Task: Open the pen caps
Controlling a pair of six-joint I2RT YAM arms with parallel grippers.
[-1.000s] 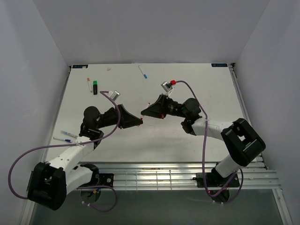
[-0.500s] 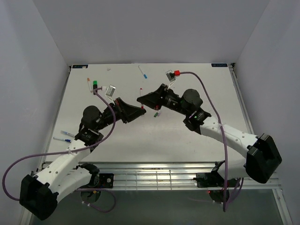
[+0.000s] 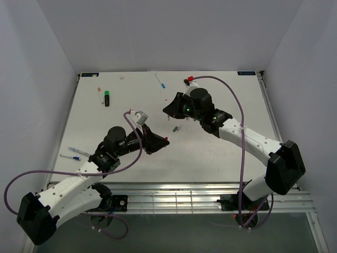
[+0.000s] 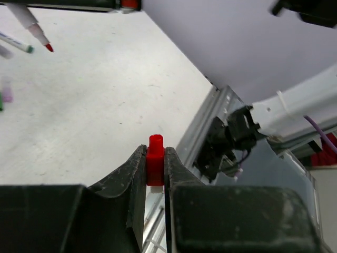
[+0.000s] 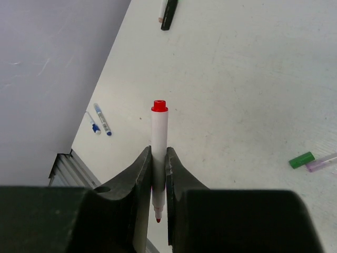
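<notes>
The red cap (image 4: 155, 167) is off its pen. It is pinched tight between the left fingers (image 4: 138, 169), just below the middle of the top view. The red pen (image 5: 159, 138) is gripped by the right fingers (image 5: 143, 169), which squeeze its white body. It is a little above the middle of the top view. The cap and the pen are apart, and both are up off the surface (image 3: 226, 158).

A second ago the two sets of fingers were tip to tip. Half a second ago they were still very near each other in the middle of the top view. Now the left fingers are just below the middle of the frame. The right fingers have moved up.

The right wrist view shows the pen's bare red tip at its bottom end and a red plug at its top end. The plug is small in the top view. This view also shows a green cap (image 5: 301, 159) lying on the surface at the right edge, just beside a clear pen (image 5: 322, 162). Two blue pens (image 5: 98, 121) lie near the left edge. A black marker (image 5: 169, 11) lies at the top edge.

The left wrist view shows the red tip in its upper left corner. Only the top view shows a pen with a blue end (image 3: 160, 80) near the top of the surface.
</notes>
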